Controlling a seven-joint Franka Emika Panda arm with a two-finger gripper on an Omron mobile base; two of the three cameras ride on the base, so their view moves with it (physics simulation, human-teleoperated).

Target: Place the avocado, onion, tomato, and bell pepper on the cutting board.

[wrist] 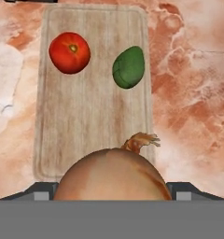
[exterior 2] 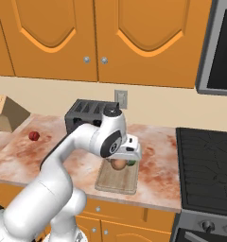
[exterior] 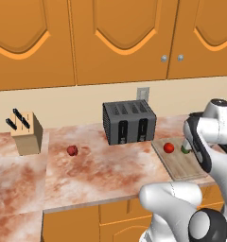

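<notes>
My gripper (wrist: pixel 111 192) is shut on the onion (wrist: pixel 111 175), a tan-brown ball with a dry tuft, held just above the near end of the cutting board (wrist: pixel 86 121). From the right base view the onion (exterior 2: pixel 118 164) hangs under the hand over the board (exterior 2: pixel 116 183). The red tomato (wrist: pixel 69 52) and the dark green avocado (wrist: pixel 129 66) lie side by side at the board's far end. Both also show on the board (exterior: pixel 181 166) in the left base view: tomato (exterior: pixel 169 147) and avocado (exterior: pixel 185 150). The dark red bell pepper (exterior: pixel 72 150) lies on the counter, left of the toaster.
A dark toaster (exterior: pixel 129 122) stands against the wall just behind the board's left side. A knife block (exterior: pixel 26 132) sits at the far left. A black stove (exterior 2: pixel 205 165) adjoins the counter to the right. Wall cabinets hang overhead.
</notes>
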